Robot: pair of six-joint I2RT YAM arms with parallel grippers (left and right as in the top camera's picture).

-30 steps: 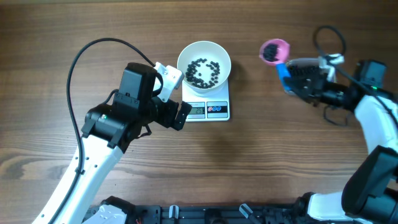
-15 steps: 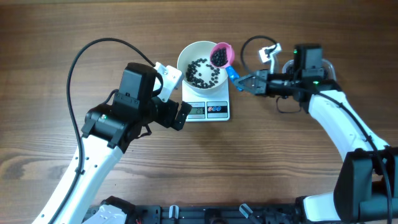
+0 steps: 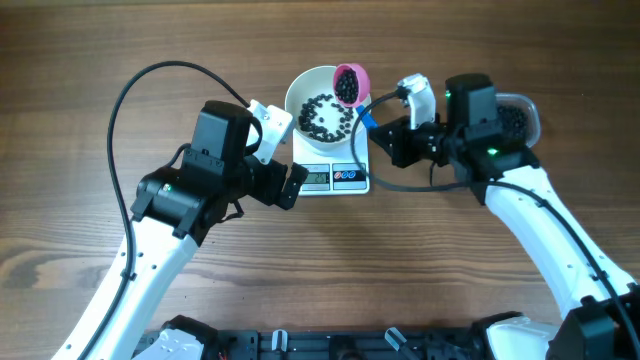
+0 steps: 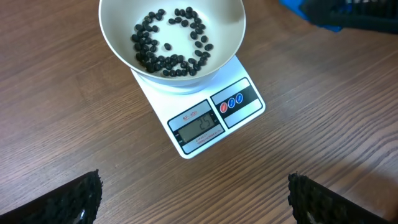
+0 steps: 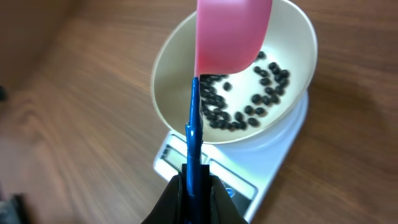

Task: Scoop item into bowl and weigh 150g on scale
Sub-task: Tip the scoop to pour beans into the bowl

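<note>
Right tool (image 5: 193, 186), pink scoop (image 3: 349, 84) farther over bowl (image 3: 297, 90)

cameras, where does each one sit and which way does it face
overhead: above the table, facing straight down; bowl, scale, left arm, right arm show.
left wrist: on the left arm, looking down at beans and scale; left jaws open, bottom corners.
right wrist: on the right arm, looking along the scoop into the bowl; right jaws shut on it.
shared: bowl on scale in all.
</note>
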